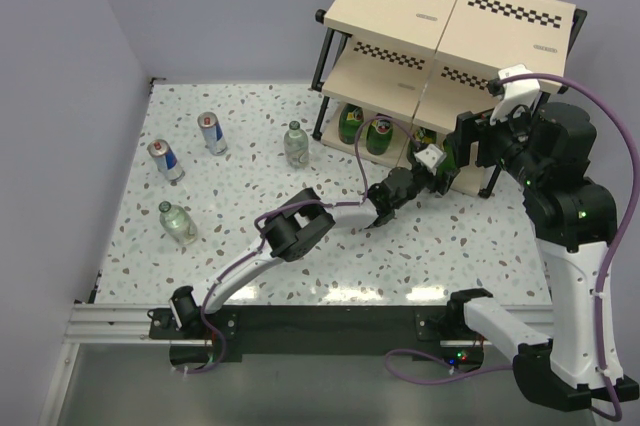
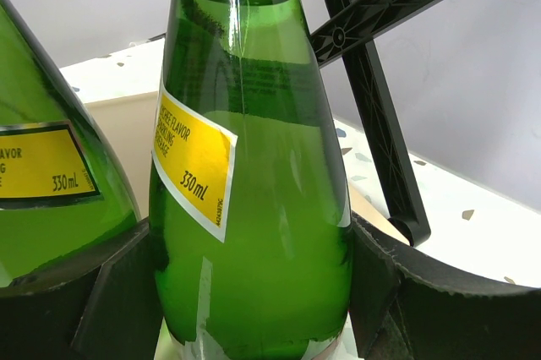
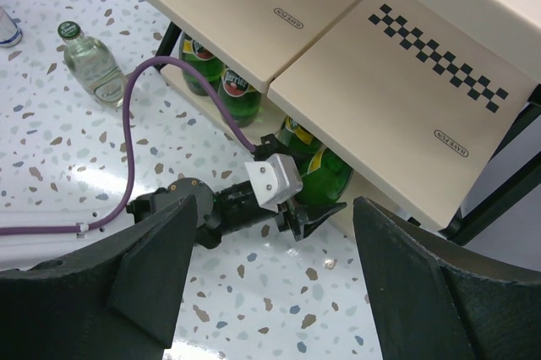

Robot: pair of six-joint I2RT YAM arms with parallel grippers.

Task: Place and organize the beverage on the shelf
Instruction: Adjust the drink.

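My left gripper [image 1: 441,168] reaches under the shelf [image 1: 450,6] and is shut on a green bottle [image 2: 254,233], with a finger [image 2: 118,292] against each side. The bottle stands on the bottom board, right section, beside another green bottle [image 2: 51,191]. From above, the held bottle [image 3: 325,176] shows under the board edge. Two more green bottles [image 1: 350,124] stand in the left section. My right gripper [image 3: 270,292] hovers open above the left wrist, holding nothing. Two clear bottles [image 1: 295,144] [image 1: 178,223] and two blue-silver cans [image 1: 211,132] [image 1: 165,159] stand on the table.
The shelf's black crossed frame bars [image 2: 372,106] run just behind the held bottle. A purple cable [image 3: 127,149] loops from the left arm past the shelf front. Grey walls close in the speckled table [image 1: 330,266] on the left and back.
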